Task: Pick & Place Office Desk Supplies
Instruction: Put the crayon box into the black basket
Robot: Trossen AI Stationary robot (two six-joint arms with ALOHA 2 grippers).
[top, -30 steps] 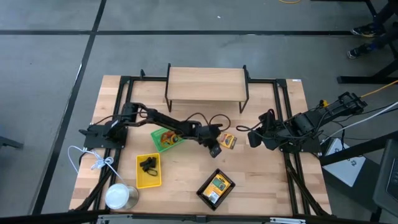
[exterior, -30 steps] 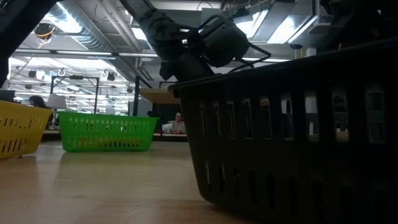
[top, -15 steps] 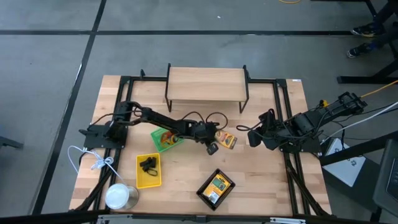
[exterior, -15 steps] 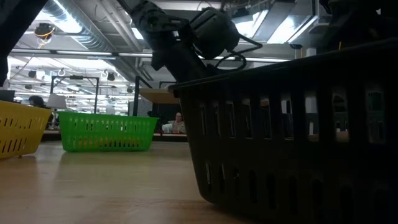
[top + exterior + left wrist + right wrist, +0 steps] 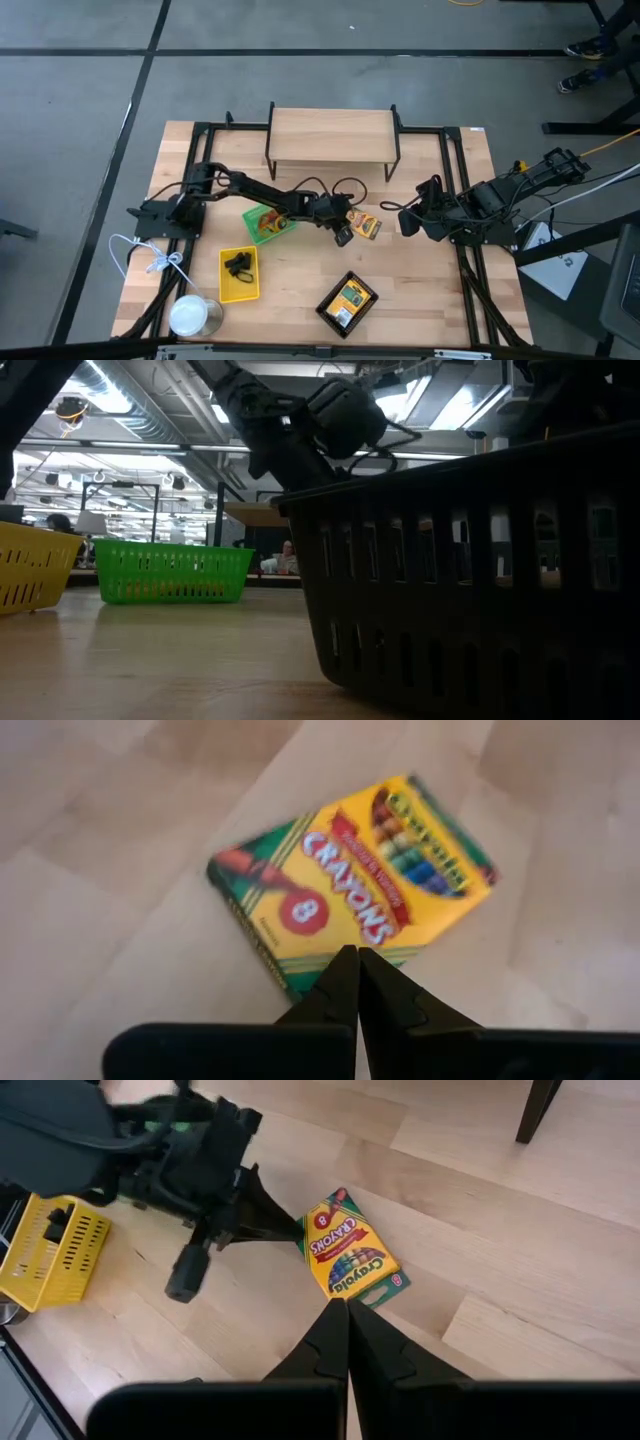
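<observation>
A yellow-orange-green printed crayon box (image 5: 366,225) lies flat on the wooden table, also in the left wrist view (image 5: 350,880) and the right wrist view (image 5: 350,1255). My left gripper (image 5: 350,228) is shut, slanting down from the table's left, its tips (image 5: 298,1232) at the box's left edge. My right gripper (image 5: 406,222) hangs shut over the table's right side, right of the box. The green tray (image 5: 265,222) holds coloured loops. The yellow tray (image 5: 238,273) holds black clips. The black mesh tray (image 5: 346,303) holds another printed box. My left gripper's shut tips (image 5: 350,960) stand over the crayon box's long edge (image 5: 300,982), coming slantwise from the table's left. I cannot tell whether they touch the box or hang just above it. The box lies flat on the table.
A wooden riser shelf (image 5: 332,140) stands at the table's far middle. A white round can (image 5: 195,315) and a white cord (image 5: 140,255) sit at the near left. In the low view the black tray (image 5: 470,560) fills the right foreground.
My left gripper has risen a little and tipped, staying shut and staying by the crayon box. The box lies where it was. My right arm has kept still.
</observation>
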